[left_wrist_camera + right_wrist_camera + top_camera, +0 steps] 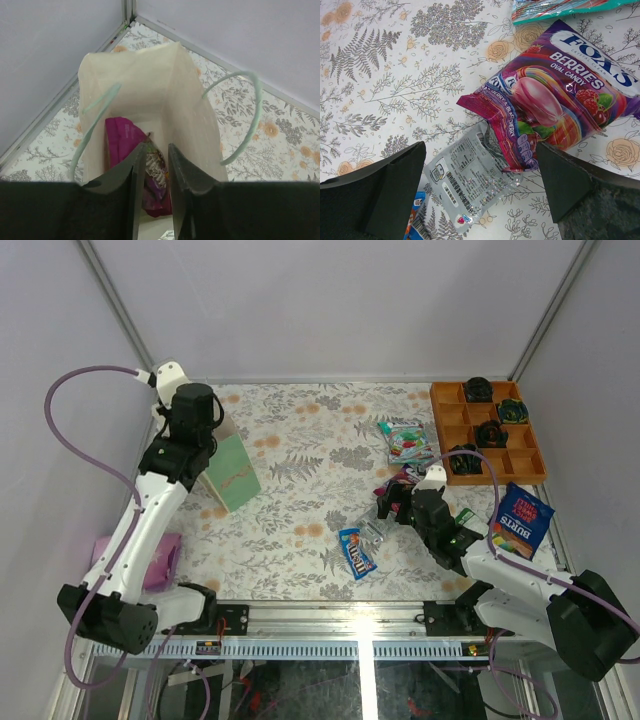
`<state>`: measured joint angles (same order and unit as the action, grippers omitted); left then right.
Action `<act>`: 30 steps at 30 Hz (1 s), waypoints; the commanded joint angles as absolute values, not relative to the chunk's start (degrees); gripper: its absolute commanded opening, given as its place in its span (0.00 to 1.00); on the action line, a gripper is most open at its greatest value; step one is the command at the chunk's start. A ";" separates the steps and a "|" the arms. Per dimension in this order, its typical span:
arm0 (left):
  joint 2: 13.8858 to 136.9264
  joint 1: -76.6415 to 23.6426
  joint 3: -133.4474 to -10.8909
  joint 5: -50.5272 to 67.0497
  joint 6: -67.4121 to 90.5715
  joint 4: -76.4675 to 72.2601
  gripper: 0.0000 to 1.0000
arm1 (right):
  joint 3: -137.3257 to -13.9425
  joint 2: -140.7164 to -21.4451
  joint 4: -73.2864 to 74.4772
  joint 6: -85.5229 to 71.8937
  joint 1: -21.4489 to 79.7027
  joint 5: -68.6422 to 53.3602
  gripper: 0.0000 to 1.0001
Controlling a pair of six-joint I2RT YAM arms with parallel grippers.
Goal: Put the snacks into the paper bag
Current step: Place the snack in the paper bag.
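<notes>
Left wrist view: the paper bag [150, 80] stands upright and open directly below the left gripper [152, 150]. A magenta packet [119, 140] and a dark candy bar [156, 169] lie inside it. The bar shows in the narrow gap between the fingers [120, 177], which stand slightly apart; they do not grip it. Right wrist view: the silver wrapper [467, 177] lies flat on the table [380, 75] between the widely parted fingers of the right gripper [480, 150], touching neither finger. Its upper edge meets the purple candy bag [555, 100].

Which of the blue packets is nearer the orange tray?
The BURTS crisp bag, right beside the orange tray; the smaller blue candy packet lies mid-table.
</notes>
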<state>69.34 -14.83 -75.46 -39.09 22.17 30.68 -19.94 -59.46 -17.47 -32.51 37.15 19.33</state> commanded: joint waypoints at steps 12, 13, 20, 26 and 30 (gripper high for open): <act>60.65 -17.79 -73.49 -31.50 27.49 28.95 0.40 | -21.04 -59.48 -20.24 -32.43 37.64 19.96 0.99; 59.85 -19.84 -73.01 -32.86 28.00 28.92 0.41 | -21.01 -59.58 -20.23 -32.39 37.66 19.91 0.99; 57.18 -34.75 -67.37 -36.46 34.46 29.38 0.46 | -21.16 -59.53 -19.89 -32.43 37.61 20.29 0.99; 57.05 -45.09 -57.06 -37.09 43.74 25.73 0.50 | -21.13 -59.80 -19.87 -32.35 37.62 20.67 0.99; 57.84 -52.14 -48.73 -35.59 49.62 20.04 0.53 | -21.36 -60.32 -19.96 -32.24 37.64 20.61 0.99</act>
